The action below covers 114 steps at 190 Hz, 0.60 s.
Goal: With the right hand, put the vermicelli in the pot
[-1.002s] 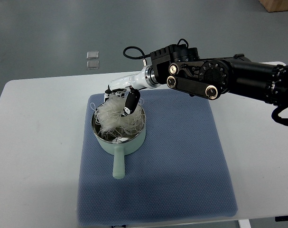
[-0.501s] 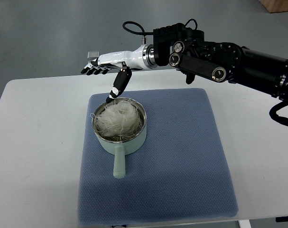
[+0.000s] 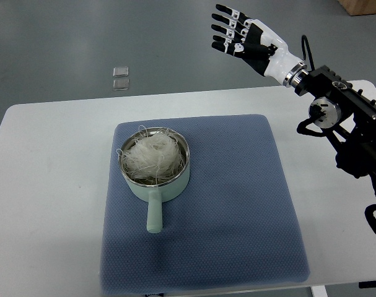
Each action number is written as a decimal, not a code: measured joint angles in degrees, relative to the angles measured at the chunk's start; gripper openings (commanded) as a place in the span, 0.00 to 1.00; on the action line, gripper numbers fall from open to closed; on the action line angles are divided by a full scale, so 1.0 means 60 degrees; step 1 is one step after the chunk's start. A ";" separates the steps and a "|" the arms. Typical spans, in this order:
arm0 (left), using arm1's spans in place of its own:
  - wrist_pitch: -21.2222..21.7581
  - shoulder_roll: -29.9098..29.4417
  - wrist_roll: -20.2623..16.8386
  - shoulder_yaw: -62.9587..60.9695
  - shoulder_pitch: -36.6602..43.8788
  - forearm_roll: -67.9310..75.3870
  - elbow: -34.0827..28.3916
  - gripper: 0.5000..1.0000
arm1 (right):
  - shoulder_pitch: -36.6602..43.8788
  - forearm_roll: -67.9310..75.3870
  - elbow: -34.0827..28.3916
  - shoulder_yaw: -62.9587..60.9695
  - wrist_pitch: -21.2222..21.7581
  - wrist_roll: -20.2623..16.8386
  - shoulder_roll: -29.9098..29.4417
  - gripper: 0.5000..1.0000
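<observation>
A nest of white vermicelli (image 3: 152,154) lies inside the pale green pot (image 3: 175,185), which stands on the blue mat (image 3: 237,204) with its handle (image 3: 154,215) pointing toward the near edge. My right hand (image 3: 237,34) is raised high at the back right, far from the pot, with its fingers spread and holding nothing. Its black arm (image 3: 349,127) comes in from the right edge. The left arm is out of view.
The mat lies on a white table (image 3: 45,185). Two small clear squares (image 3: 120,78) lie on the grey floor beyond the table's far edge. A brown box corner (image 3: 364,6) shows at the top right.
My right hand let go of the vermicelli in the pot, opened, then lifted and swung away to the upper right. The vermicelli now rests in the pot.
</observation>
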State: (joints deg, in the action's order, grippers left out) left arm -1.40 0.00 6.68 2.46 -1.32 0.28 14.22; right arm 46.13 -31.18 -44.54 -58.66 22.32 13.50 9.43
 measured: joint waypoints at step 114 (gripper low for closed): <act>-0.0014 0.0000 0.0015 -0.0015 0.0001 0.0017 0.0091 1.00 | -0.1285 0.3048 0.1451 -0.0653 -0.0028 0.0274 -0.0667 0.86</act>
State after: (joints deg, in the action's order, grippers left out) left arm -1.49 0.00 6.77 2.37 -1.31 0.38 14.77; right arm 38.42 -12.89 -35.84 -62.58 22.15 15.15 5.43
